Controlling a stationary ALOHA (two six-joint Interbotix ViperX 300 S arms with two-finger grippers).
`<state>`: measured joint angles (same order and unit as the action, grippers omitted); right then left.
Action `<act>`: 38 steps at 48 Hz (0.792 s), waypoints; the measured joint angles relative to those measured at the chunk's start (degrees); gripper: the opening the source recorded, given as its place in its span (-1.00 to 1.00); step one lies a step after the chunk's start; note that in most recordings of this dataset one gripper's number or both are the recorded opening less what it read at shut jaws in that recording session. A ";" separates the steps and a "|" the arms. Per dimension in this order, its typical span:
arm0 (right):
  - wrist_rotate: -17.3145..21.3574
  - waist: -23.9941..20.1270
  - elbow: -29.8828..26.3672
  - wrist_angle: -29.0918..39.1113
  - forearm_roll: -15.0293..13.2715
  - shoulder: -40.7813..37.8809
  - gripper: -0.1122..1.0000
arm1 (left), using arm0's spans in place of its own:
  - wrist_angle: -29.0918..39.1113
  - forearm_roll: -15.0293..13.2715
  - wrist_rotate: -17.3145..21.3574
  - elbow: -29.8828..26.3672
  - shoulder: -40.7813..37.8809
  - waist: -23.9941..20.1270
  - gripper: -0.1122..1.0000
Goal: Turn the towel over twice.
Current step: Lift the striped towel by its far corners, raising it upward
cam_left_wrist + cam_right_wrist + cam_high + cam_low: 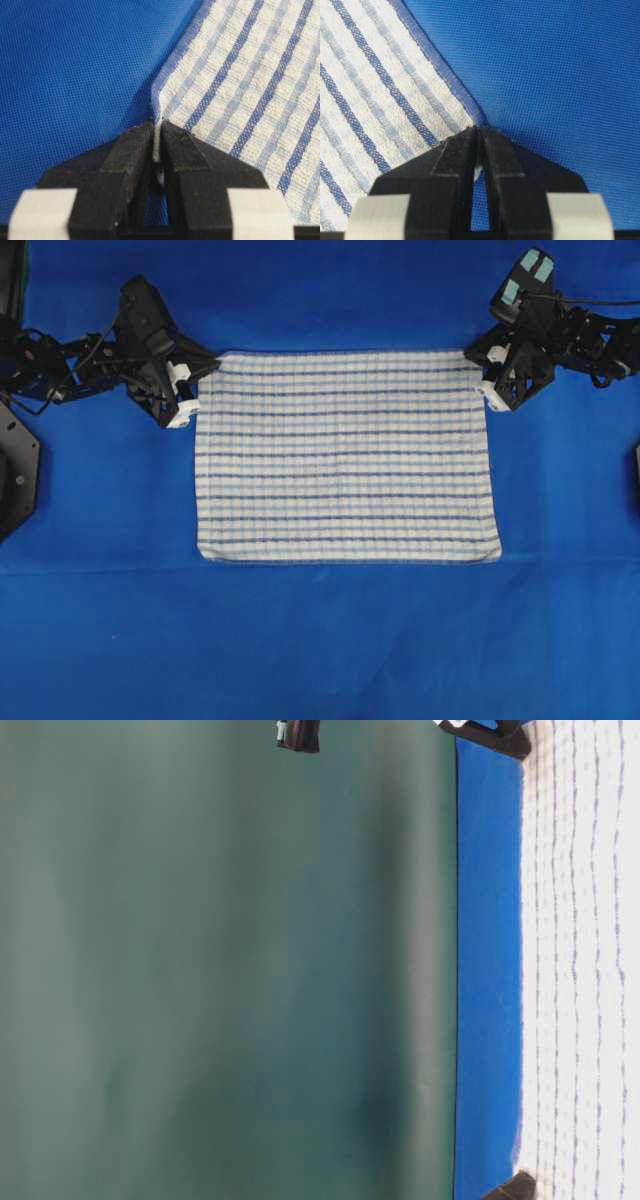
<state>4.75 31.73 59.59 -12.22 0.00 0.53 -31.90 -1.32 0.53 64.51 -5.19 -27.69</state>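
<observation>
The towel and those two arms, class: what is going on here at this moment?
A striped towel lies spread flat on a blue cloth. Each arm has pinched one of its far corners: the left tool is shut on the far left corner, and the right tool is shut on the far right corner. The towel is not yet lifted or turned; both corners are gripped at table level, ready for a flip.
</observation>
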 measured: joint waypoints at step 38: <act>-0.79 7.82 -1.32 0.70 0.00 16.87 -0.70 | 10.02 -0.09 1.14 -3.08 23.29 -4.83 -0.74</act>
<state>3.96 39.55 58.27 -11.51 0.00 17.40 -21.88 -1.41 1.67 61.44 18.11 -32.52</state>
